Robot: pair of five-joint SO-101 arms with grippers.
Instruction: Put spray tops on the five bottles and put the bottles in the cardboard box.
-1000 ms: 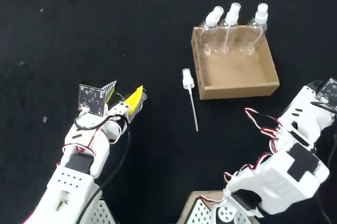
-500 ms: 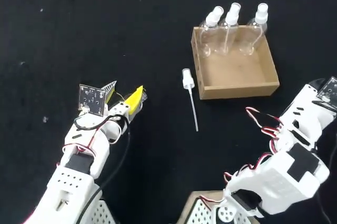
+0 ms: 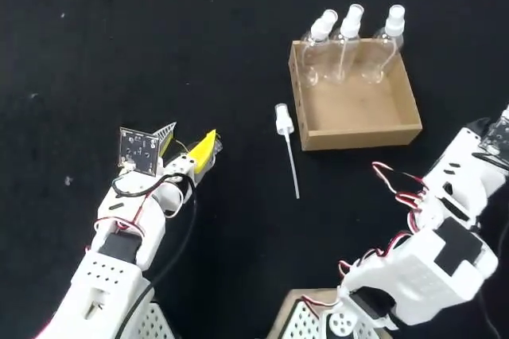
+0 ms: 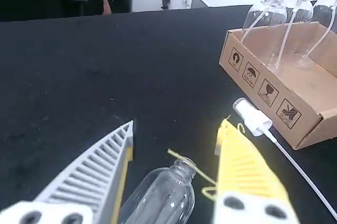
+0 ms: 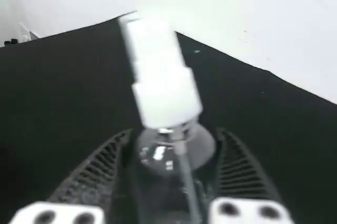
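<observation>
My left gripper [image 3: 191,132] sits at the table's left, its grey and yellow fingers around a clear bottle [image 4: 160,197] that has no top; its bare neck points out between the fingers of the left gripper [image 4: 176,126]. A loose spray top [image 3: 283,120] with its long tube lies on the black table beside the cardboard box [image 3: 358,136], and the same spray top [image 4: 253,119] lies just past the yellow finger. Three topped bottles [image 3: 342,48] lean on the box's far wall. My right gripper [image 5: 174,132] is shut on a bottle [image 5: 163,155] with a white spray top [image 5: 160,82].
The right arm [image 3: 469,168] stands at the table's right edge, near the box's front right corner. The cardboard box [image 4: 268,92] has free floor in its near half. Black table stretches open on the left and at the back.
The right arm's wrist has barely moved in the high view. The left arm, the box and the loose spray top have stayed put.
</observation>
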